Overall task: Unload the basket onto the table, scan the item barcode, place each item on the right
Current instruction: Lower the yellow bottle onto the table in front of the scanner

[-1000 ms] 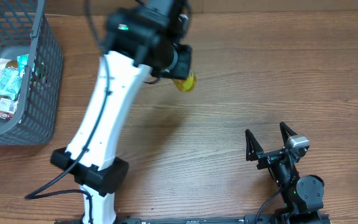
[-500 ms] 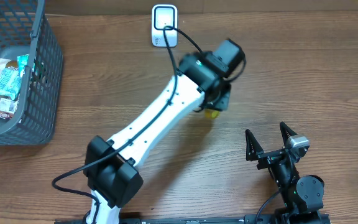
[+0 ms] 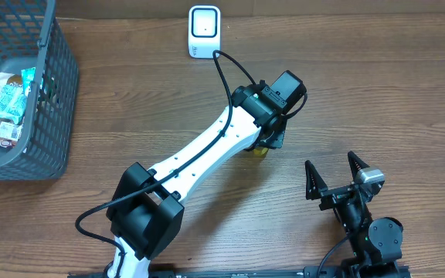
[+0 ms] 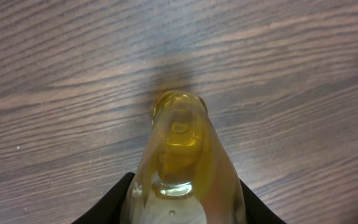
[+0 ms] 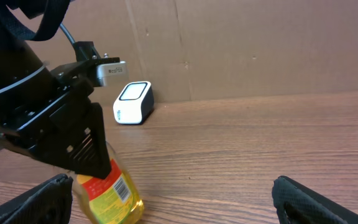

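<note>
My left claw was pinching the yellow bottle, a black finger pressed to either side of its clear body. In the left wrist view the bottle ran straight out from between my fingers, its far end pointing down at the wooden surface with a soft shadow just beyond it. Whether that end touched the wood, I could not tell. From overhead my left claw covered nearly all of the bottle, and only a yellow sliver showed at its near edge, around the middle of the surface. The right wrist view showed the bottle hanging tilted below my left claw, its yellow and red label turned to that camera with a barcode in sight. My right claw sat spread wide and held nothing, near the bottle on its right and toward the near edge. The white scanner stood well apart from the bottle at the far edge, by the cardboard wall. A grey basket sat at the far left corner with some packets inside.
</note>
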Action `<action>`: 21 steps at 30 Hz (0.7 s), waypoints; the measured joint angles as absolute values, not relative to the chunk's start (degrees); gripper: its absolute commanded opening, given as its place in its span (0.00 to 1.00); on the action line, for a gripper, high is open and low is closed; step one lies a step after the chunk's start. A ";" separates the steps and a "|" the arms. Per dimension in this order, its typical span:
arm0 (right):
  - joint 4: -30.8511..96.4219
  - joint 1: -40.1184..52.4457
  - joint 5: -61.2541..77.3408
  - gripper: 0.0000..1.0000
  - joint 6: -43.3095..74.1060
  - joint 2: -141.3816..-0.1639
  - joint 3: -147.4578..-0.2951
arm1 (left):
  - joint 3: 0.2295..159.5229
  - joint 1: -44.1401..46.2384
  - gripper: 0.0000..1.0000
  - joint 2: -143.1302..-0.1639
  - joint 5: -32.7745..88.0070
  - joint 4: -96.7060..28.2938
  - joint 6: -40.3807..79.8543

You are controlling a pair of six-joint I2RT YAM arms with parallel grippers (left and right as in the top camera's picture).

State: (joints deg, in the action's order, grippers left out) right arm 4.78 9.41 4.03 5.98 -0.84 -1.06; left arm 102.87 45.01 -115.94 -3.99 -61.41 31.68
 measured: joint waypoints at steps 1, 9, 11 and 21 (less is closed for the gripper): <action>4.73 9.41 4.05 1.00 5.98 -0.84 -1.06 | 102.87 45.01 0.09 -116.01 -4.23 -61.14 31.97; 4.78 9.41 4.05 1.00 5.98 -0.84 -1.06 | 102.87 45.01 0.11 -117.82 -5.78 -61.01 33.45; 4.75 9.41 4.03 1.00 5.98 -0.84 -1.06 | 102.83 45.01 0.11 -118.43 -5.85 -61.06 33.58; 4.75 9.41 4.03 1.00 5.98 -0.84 -1.06 | 102.78 45.01 0.28 -119.07 -6.09 -61.04 34.20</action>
